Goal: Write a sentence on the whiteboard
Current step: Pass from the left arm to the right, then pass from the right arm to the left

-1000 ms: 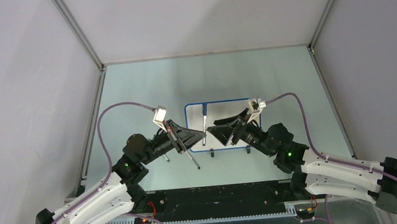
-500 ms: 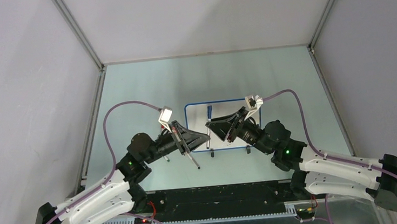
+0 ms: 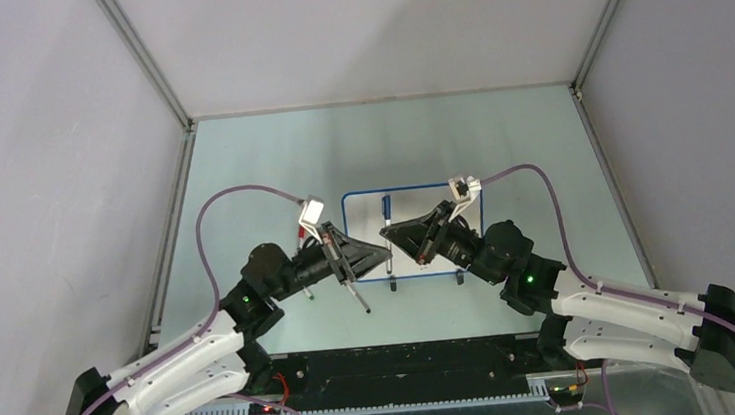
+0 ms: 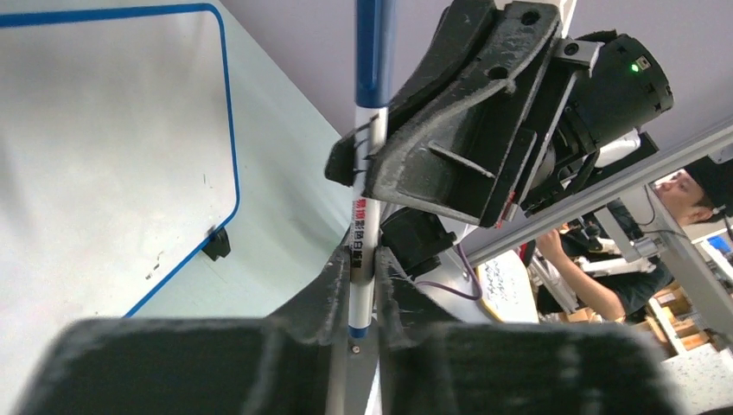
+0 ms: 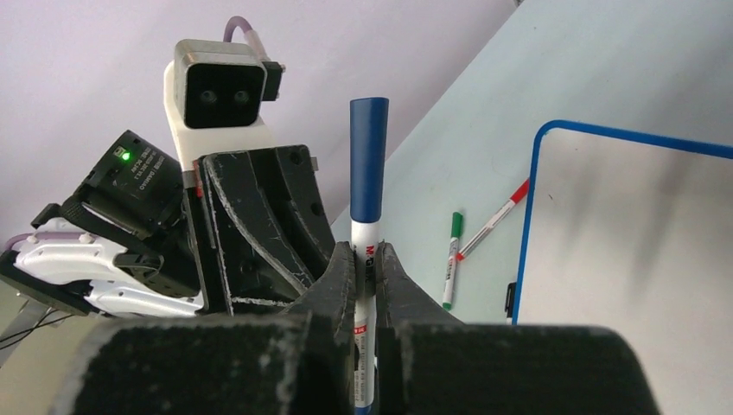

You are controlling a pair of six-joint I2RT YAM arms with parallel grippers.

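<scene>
A: Step in hand?

B: Looks like readying the pen, either a handover or an uncapping; hard to say which. Held roughly level between both hands, over the board as the top view gives it: a slim white-barrelled marker with a long blue cap.

A: And the hands?

B: Closed on the tail end of the barrel: the left hand. Clamped further along, just behind the cap: the right hand. Both gripping that one marker, tips close together.

A: Where's the board?

B: Flat in the middle of the pale green counter: a small glossy white whiteboard with a thin blue rim and black clip feet on the near edge. Bare white wherever visible, though partly hidden behind the hands. No sentence to be seen yet.

A: Anything else about?

B: Just off the board's left rim, lying on the counter, a green-capped marker and a red-capped marker.

A: Next move?

B: Probably calls for shifting one hand onto the cap and pulling straight along the barrel, with a firm hold behind. No writing possible with the cap on. After that, tip down onto the board with light pressure.
</scene>
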